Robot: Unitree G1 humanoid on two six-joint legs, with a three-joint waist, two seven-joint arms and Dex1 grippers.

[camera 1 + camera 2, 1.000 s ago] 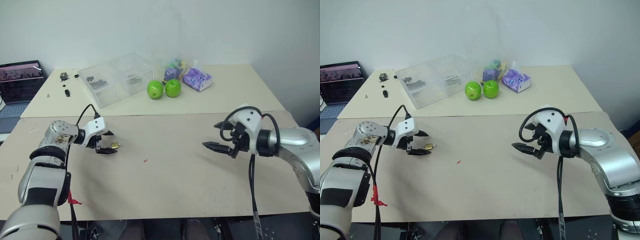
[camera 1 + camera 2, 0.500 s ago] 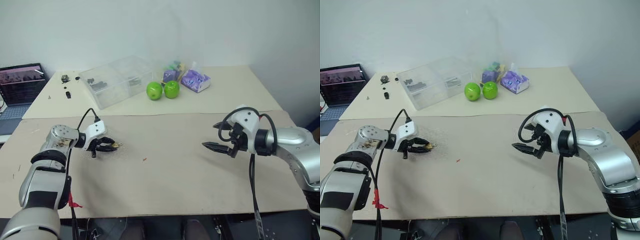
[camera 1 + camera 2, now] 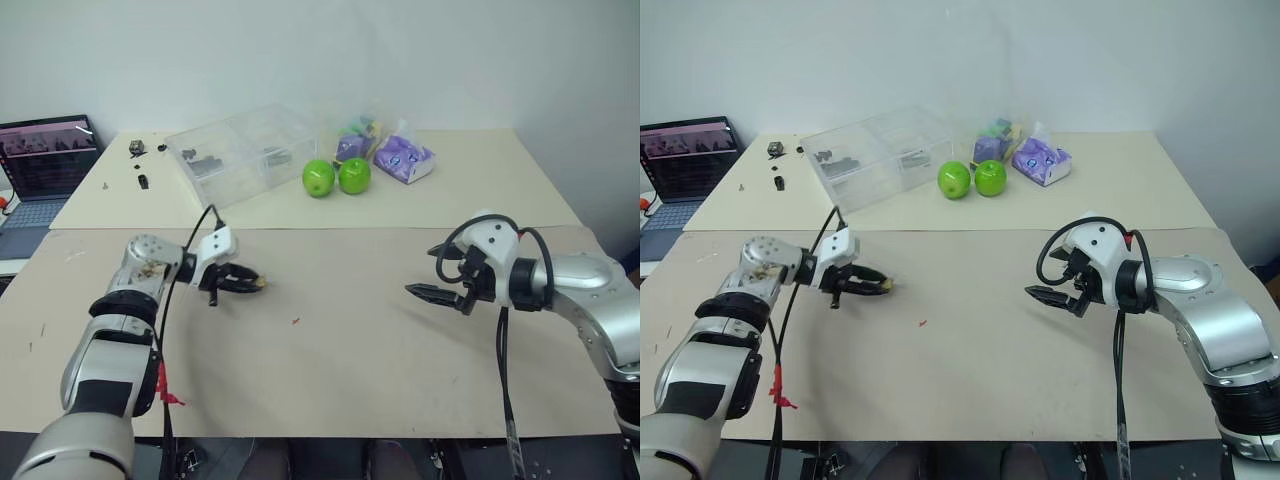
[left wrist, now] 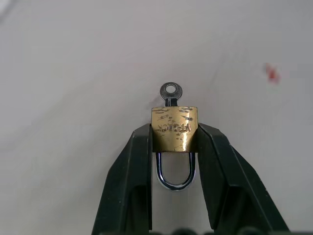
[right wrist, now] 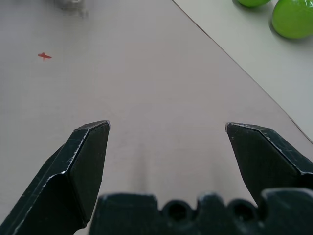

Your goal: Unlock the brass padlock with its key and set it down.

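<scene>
Brass padlock [image 4: 174, 128], key [image 4: 171, 92] in its keyhole, sits clamped in the left gripper [image 3: 243, 283] above the surface [image 3: 350, 340]; the right gripper [image 3: 432, 292], jaws spread empty, likely must grasp and turn the key next.

The near table [image 3: 330, 370] is bare between the left gripper [image 3: 252, 283] and the right gripper [image 3: 425, 292], apart from a flat red speck [image 3: 295, 321] that blocks nothing, so either can pass across the middle. The left gripper grips the padlock [image 4: 174, 129], its key [image 4: 170, 92] sticking out past the fingertips, off the table. The right gripper's fingers [image 5: 80, 161] stand wide apart over bare table. On the far table, a clear box [image 3: 245, 152], two green apples [image 3: 336, 177] and purple packets [image 3: 403, 158] crowd the middle. A laptop [image 3: 45, 160] stands far left.
</scene>
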